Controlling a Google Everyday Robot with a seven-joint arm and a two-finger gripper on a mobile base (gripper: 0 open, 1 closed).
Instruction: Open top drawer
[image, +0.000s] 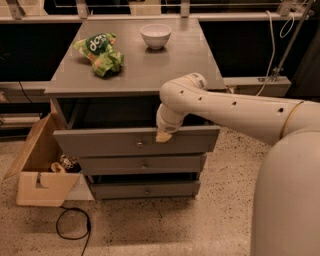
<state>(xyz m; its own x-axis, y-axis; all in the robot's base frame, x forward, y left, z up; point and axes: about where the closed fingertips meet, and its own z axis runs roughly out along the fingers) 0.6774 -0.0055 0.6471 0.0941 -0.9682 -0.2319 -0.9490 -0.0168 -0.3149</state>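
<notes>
Grey wood makes up the cabinet (150, 67) at the middle of the camera view, a flat-topped unit with three drawers stacked in its front. The top drawer (110, 142) stands partly open: its front panel sits forward of the two below it, and a dark gap shows between the panel's upper edge and the cabinet top. A small round knob (139, 144) sits at the centre of that panel. The middle drawer (142, 164) and the bottom drawer (145, 189) lie further back, each with a like knob.

From the right, the robot's white arm (235, 107) reaches across and bends down at the wrist. The gripper (163, 136) rests at the upper edge of the top drawer's front, just right of the knob, its pale tip over the panel's lip. Whether it is clenched on the panel or released cannot be told. The robot's rounded body (287, 200) fills the lower right corner.

On the cabinet top a white bowl (156, 35) stands near the back edge, and a green snack bag (100, 52) lies to its left. An open cardboard box (40, 172) sits on the speckled floor (165, 225) just left of the cabinet, with a black cable (72, 230) looped in front of it.
</notes>
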